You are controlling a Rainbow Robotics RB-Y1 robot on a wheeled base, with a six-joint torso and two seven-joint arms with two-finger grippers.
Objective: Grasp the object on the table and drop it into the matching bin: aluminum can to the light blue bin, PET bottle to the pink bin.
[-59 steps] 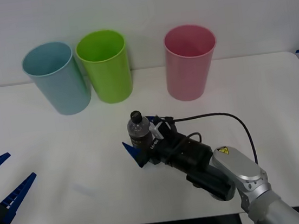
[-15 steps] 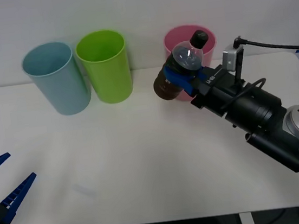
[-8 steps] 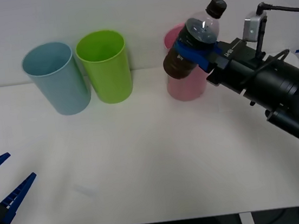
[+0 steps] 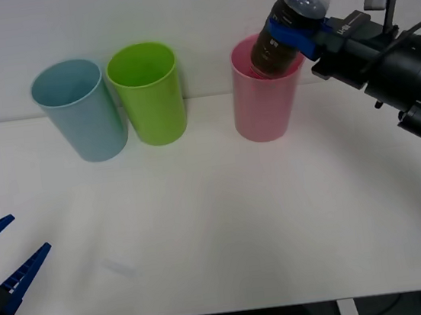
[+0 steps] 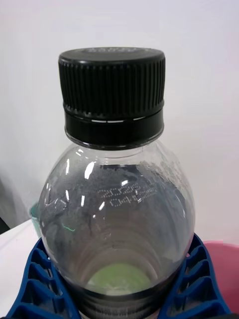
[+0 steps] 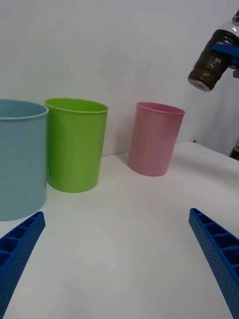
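Observation:
The PET bottle (image 4: 292, 21), clear with a black cap and dark label, hangs tilted in the air with my right gripper (image 4: 296, 30) shut on its middle. In the front view its dark base overlaps the rim of the pink bin (image 4: 262, 97). Seen from the left wrist, the bottle (image 6: 213, 60) floats well above and to the side of the pink bin (image 6: 153, 138). The right wrist view has the bottle (image 5: 114, 199) close up between blue fingers (image 5: 196, 284). My left gripper (image 4: 5, 267) rests open at the near left corner of the table (image 4: 219, 225). The light blue bin (image 4: 80, 108) stands far left.
A lime green bin (image 4: 149, 92) stands between the light blue and pink bins along the table's far edge. A white wall rises behind them. The wide white tabletop in front of the bins carries nothing else.
My right arm has lifted the bottle off the table, carried it up and to the far right, and now holds it higher over the pink bin's rim. The left arm stayed still.

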